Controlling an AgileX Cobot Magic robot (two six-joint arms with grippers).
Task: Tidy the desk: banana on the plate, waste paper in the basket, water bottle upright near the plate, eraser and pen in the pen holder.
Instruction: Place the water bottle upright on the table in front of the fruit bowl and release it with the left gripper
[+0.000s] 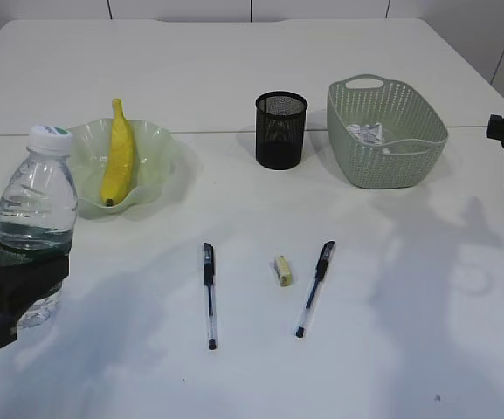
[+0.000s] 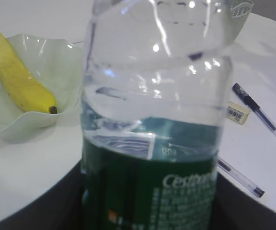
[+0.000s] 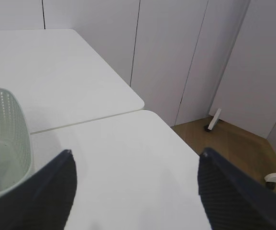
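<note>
Clear thin plastic, ribbed and partly filled with water: the water bottle (image 1: 31, 218) will likely be moderately heavy low down, slick, and soft enough to dent if squeezed hard, so the labelled lower body is the sensible place to hold. It is held upright above the near-left of the desk (image 1: 391, 349), short of the plate (image 1: 160, 161) where the banana (image 1: 118, 161) already lies. The left claw (image 1: 11, 292) is closed around the bottle's green label band, jaws pressed to either side. Further out lie two pens (image 1: 209, 295) and the eraser (image 1: 283, 270), with the pen holder (image 1: 280, 130) and the basket (image 1: 387, 131), paper inside, behind. The right claw (image 3: 133, 187) hangs wide apart, gripping nothing, beyond the basket.
</note>
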